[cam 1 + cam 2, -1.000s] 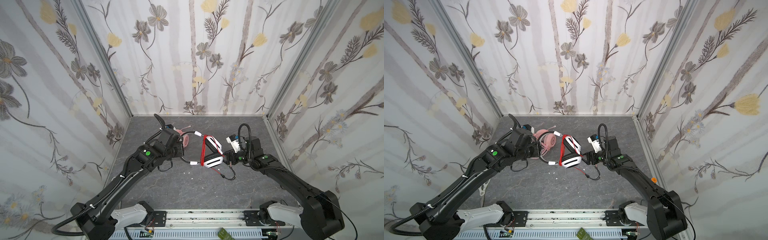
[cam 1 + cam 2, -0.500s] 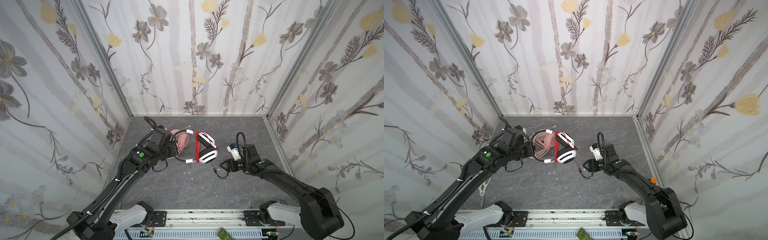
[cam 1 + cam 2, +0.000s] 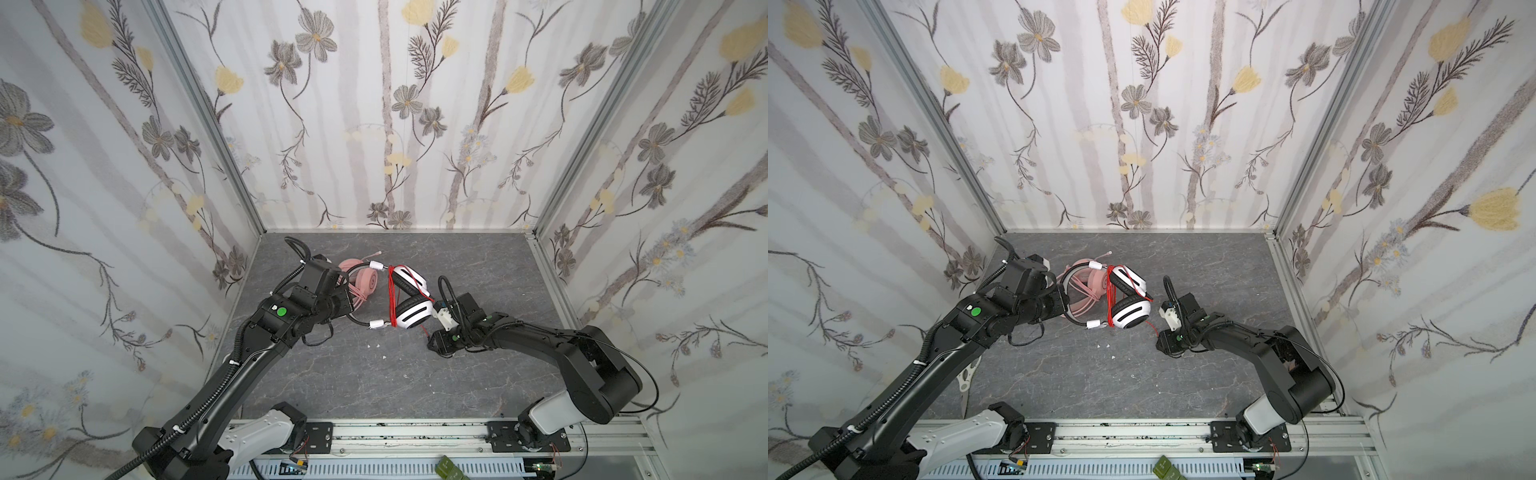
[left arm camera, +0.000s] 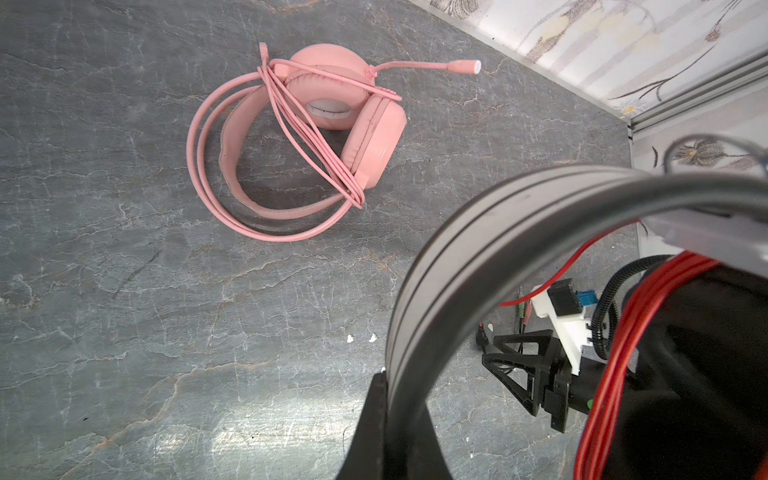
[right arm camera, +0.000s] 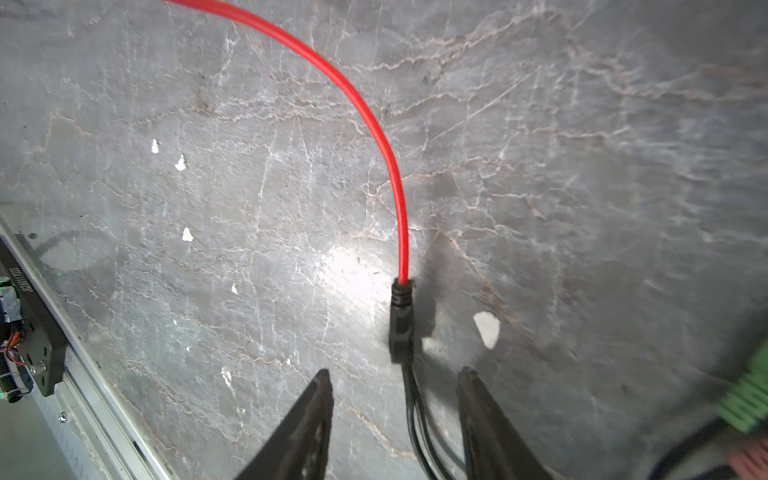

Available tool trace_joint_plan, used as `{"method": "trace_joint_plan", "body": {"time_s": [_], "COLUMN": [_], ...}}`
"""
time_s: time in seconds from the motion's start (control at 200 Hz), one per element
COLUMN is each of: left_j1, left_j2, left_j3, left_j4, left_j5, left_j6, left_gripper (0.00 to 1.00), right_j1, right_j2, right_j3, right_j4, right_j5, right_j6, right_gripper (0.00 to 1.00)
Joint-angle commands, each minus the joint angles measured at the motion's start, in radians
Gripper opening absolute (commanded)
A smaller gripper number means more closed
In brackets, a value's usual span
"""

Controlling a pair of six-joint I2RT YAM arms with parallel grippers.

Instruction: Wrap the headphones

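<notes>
My left gripper (image 3: 351, 309) is shut on the dark headband (image 4: 478, 232) of the white-and-black headphones (image 3: 411, 318), holding them above the table; they also show in a top view (image 3: 1131, 313). Red cable (image 3: 392, 299) is wound around them, and its loose end (image 5: 361, 108) runs down to a black splitter (image 5: 401, 320) on the table. My right gripper (image 5: 395, 374) is low over the table (image 3: 436, 345). It is open, with the thin black wires behind the splitter between its fingers. The pink headphones (image 4: 332, 124) lie on the table just behind, cable wrapped round them.
Small white specks (image 3: 376, 345) dot the grey table in front of the headphones. Green and pink jack plugs (image 5: 748, 407) lie beside my right gripper. Flowered walls enclose three sides, and a metal rail (image 3: 415, 436) runs along the front edge.
My left arm has carried the white-and-black headphones left and back, still well above the table. My right gripper has left the earcup, dropped to the cable's end and narrowed its jaws.
</notes>
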Motion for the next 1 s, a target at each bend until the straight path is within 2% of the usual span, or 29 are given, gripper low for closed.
{"method": "trace_joint_plan", "body": {"time_s": [0.0, 0.395, 0.415, 0.585, 0.759, 0.994], "left_j1": [0.006, 0.016, 0.017, 0.026, 0.033, 0.046], "left_j2": [-0.008, -0.014, -0.012, 0.0, 0.005, 0.018], "left_j3": [-0.004, -0.018, -0.017, 0.007, 0.012, 0.019], "left_j4": [0.061, 0.066, 0.067, 0.06, 0.062, 0.063], "left_j5": [0.028, 0.04, 0.041, 0.045, 0.049, 0.048], "left_j6": [-0.027, -0.021, -0.021, -0.005, -0.005, -0.01], "left_gripper": [0.0, 0.0, 0.0, 0.0, 0.0, 0.0], "right_j1": [0.019, 0.037, 0.039, 0.078, 0.098, 0.139], "right_j2": [0.031, 0.102, 0.108, 0.126, 0.069, -0.033], "right_j3": [0.013, 0.071, 0.076, 0.085, 0.056, 0.028], "right_j4": [0.052, 0.047, 0.044, 0.035, 0.032, 0.0], "right_j5": [0.018, 0.104, 0.103, 0.112, 0.125, 0.137], "right_j6": [0.015, 0.016, 0.016, 0.015, 0.025, -0.002], "right_gripper": [0.47, 0.43, 0.42, 0.13, 0.08, 0.08]}}
